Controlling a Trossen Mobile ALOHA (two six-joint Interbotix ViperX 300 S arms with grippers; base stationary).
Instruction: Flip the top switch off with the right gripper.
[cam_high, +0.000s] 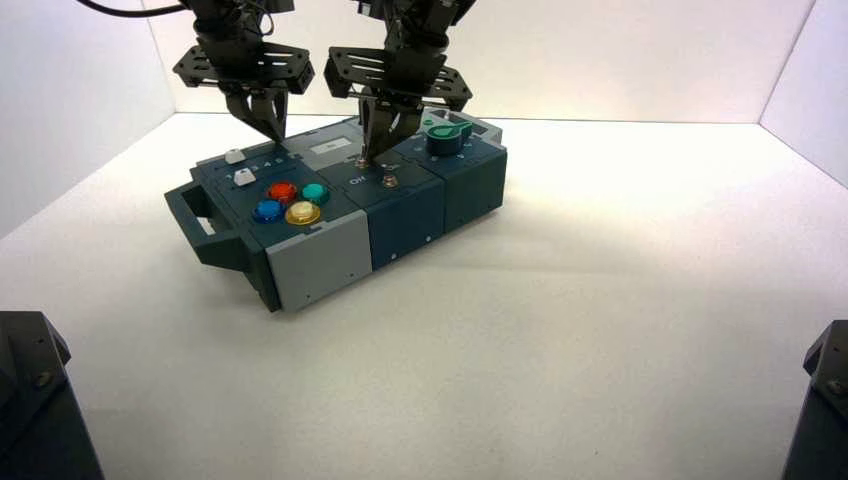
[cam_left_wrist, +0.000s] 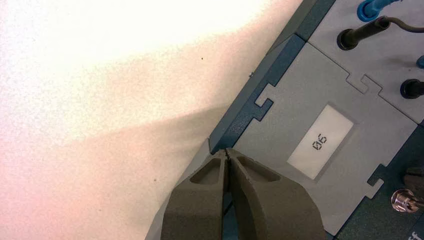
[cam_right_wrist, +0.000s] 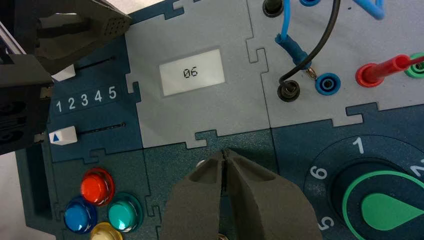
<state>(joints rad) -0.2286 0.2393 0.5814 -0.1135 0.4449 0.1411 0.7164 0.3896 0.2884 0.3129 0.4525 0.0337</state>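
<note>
Dark teal and grey control box (cam_high: 330, 250) turned at an angle on the white table (cam_high: 600, 330). Black right gripper (cam_high: 380, 152) down over the box's middle panel, tapered fingers pressed together, tips touching the farther tiny silver toggle switch (cam_high: 361, 161). Black left gripper (cam_high: 272, 130), fingers likewise together, above the box's far left edge.

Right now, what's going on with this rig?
The right end effector is down over the box's middle dark panel, its closed fingertips at the top switch, the rearward of two small metal toggles. The lower toggle sits just in front, untouched. Whether the lever has flipped can't be seen. The left end effector, also closed, hangs over the box's rear left by the sliders. The small display reads 06.
</note>
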